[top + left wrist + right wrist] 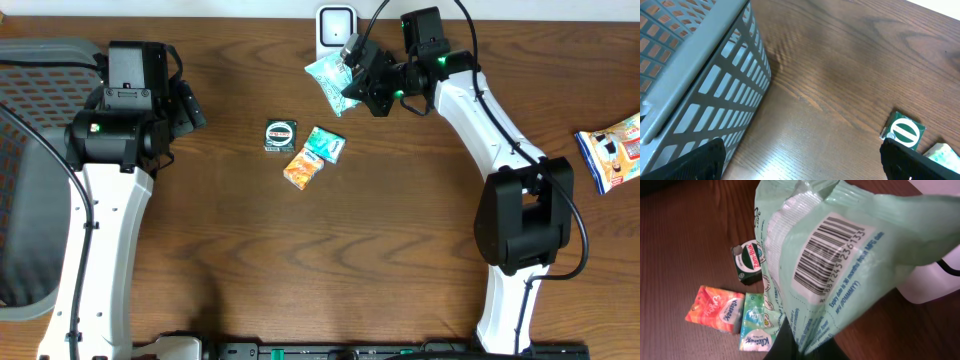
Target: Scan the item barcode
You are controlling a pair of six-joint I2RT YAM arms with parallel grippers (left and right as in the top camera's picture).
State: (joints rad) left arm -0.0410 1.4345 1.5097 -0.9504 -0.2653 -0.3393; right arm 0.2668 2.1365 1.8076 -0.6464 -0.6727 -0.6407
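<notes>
**Overhead view.** The pouch (324, 72) is lifted off the surface (400, 230) and sits in the upper centre of the frame, just below the white scanner (335, 24). The right fingers (356, 84) are clenched on the pouch's right edge. The left fingers (190, 106) are released, spread wide and hold nothing. They hang at the left of the frame beside the grey basket (30, 150). A dark green pack (281, 135), a teal tissue pack (326, 144) and an orange tissue pack (303, 168) lie together on the surface at centre. A snack bag (612, 148) lies at the right edge.

Judged status: pick-up is done and the item is presented at the scanner. Reading the code and setting the item down are left to do.

**Left wrist view.** The fingertips appear at the lower left and lower right corners, far apart, with only bare surface between them. The basket fills the upper left. The dark green pack sits at lower right, clear of the fingers.

**Right wrist view.** The pouch fills the centre and right of the frame, with its barcode (827, 250) facing this camera. Two dark fingers pinch its lower edge at bottom centre. The scanner shows at the right edge behind the pouch. Whether the barcode faces the scanner window cannot be told.
</notes>
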